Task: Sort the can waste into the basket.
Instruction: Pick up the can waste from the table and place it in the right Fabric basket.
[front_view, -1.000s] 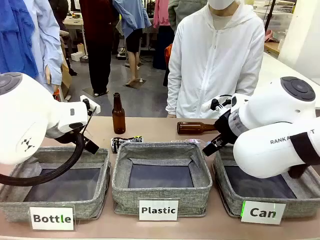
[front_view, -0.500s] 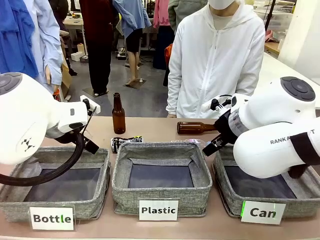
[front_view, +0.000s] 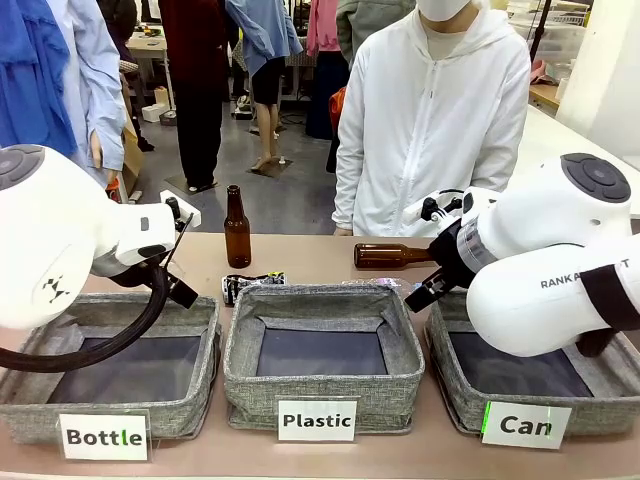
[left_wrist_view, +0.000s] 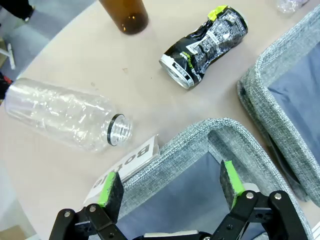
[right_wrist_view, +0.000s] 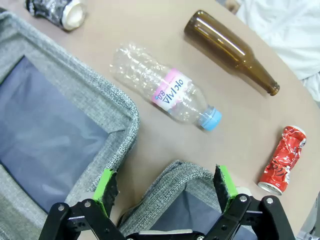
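Observation:
The dark blue-black crushed can (left_wrist_view: 204, 47) with a yellow-green end lies on the table behind the baskets, also seen as the dark can (front_view: 252, 284) and the dark can (right_wrist_view: 57, 11). The shiny red crushed can (right_wrist_view: 280, 160) lies on the table beyond the corner of the "Can" basket (right_wrist_view: 177, 176). That basket (front_view: 590, 415) stands at the front right with a dark bare floor. My left gripper (left_wrist_view: 171, 187) hangs open over a corner of the "Bottle" basket (left_wrist_view: 200, 150). My right gripper (right_wrist_view: 165, 187) hangs open over the "Can" basket's far corner. Neither holds anything.
A brown bottle (front_view: 237, 228) stands at the back, another brown bottle (right_wrist_view: 230, 50) lies on its side. A clear bottle (right_wrist_view: 165, 92) with a pink label and a capless clear bottle (left_wrist_view: 67, 121) lie on the table. The "Plastic" basket (front_view: 320, 395) sits in the middle. A person stands across the table.

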